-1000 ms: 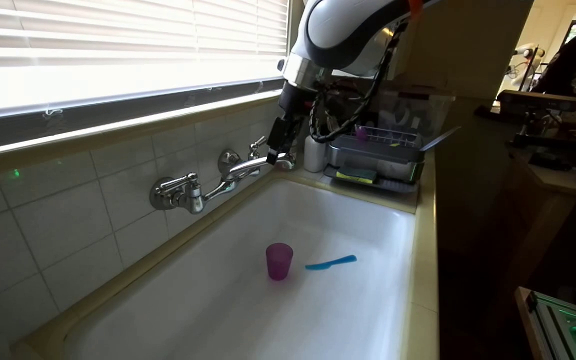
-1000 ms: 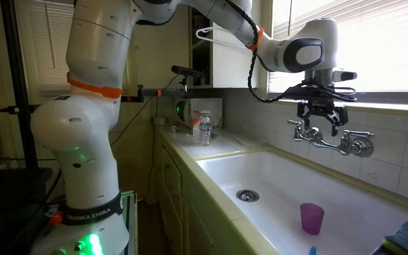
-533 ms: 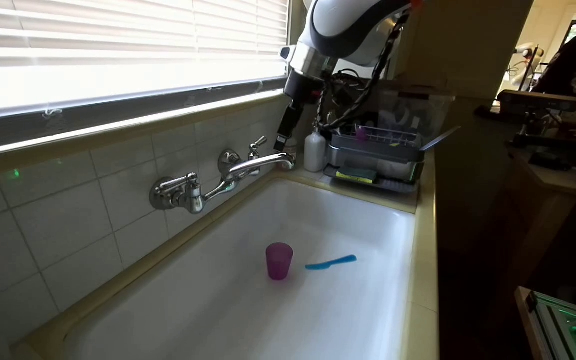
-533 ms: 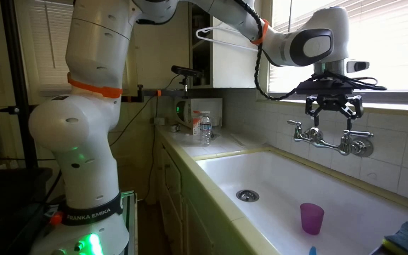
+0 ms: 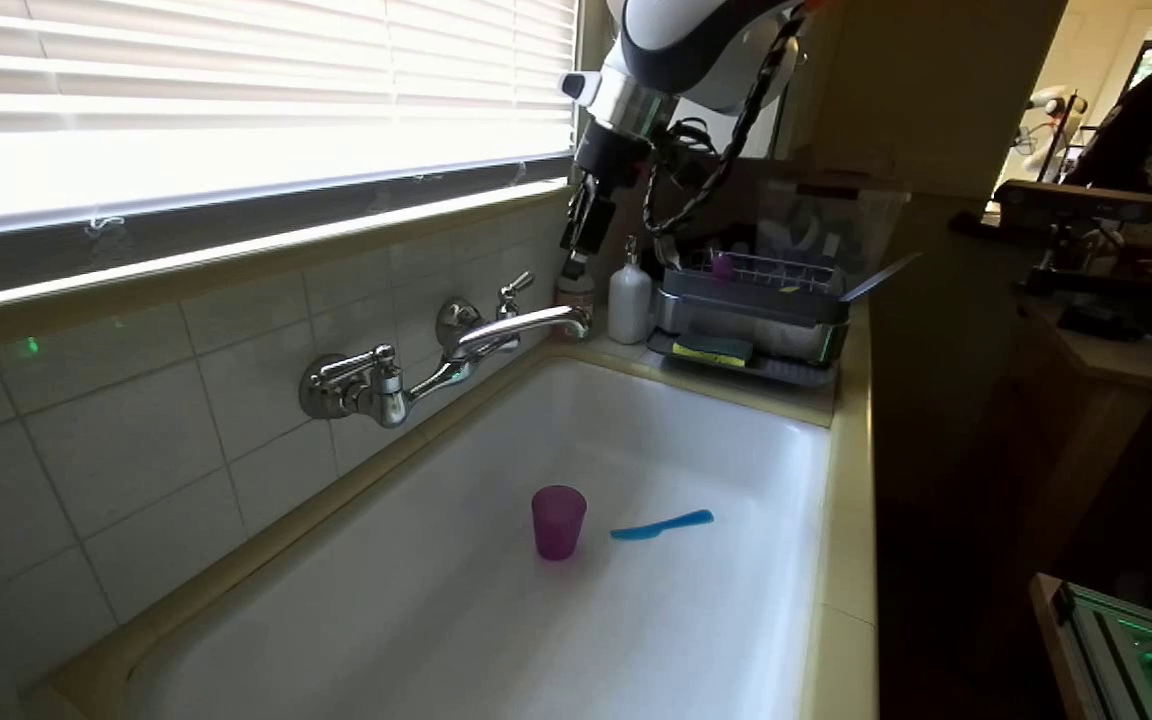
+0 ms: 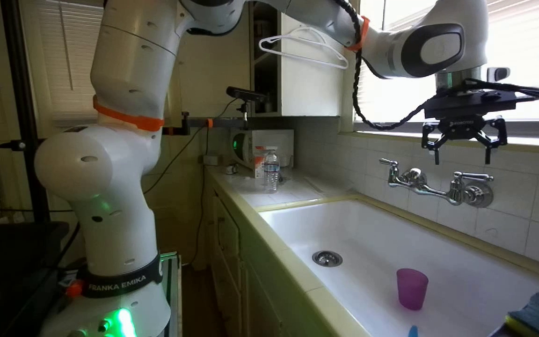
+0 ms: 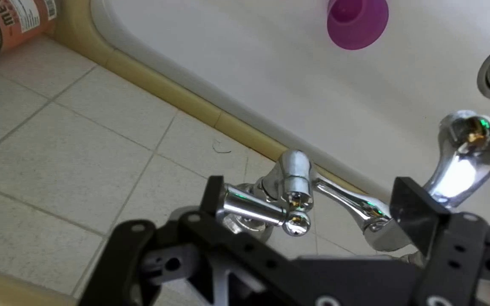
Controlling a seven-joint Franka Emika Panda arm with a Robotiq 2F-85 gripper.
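My black gripper [image 6: 462, 160] is open and holds nothing. It points down beside the tiled wall and above the chrome faucet [image 6: 421, 188]; in an exterior view it also shows [image 5: 573, 265] behind and above the faucet spout [image 5: 526, 323]. In the wrist view the open fingers [image 7: 309, 191] frame a faucet handle [image 7: 253, 207], which lies below them; contact does not show. A purple cup [image 5: 558, 525] stands upright in the white sink, also seen in the wrist view [image 7: 357, 25]. A blue plastic knife [image 5: 661, 527] lies beside the cup, hidden in the wrist view.
A white pump bottle [image 5: 629, 303] and an orange-labelled bottle [image 7: 19, 21] stand at the sink's corner near the gripper. A dish rack [image 5: 751, 300] and a sponge [image 5: 712, 349] are beside them. Window blinds [image 5: 236, 100] hang over the wall. The sink drain [image 6: 327, 258] shows.
My gripper has moved away along the wall toward the bottles and dish rack, and risen a little above the faucet. It has also turned at the wrist. The cup and knife have not moved.
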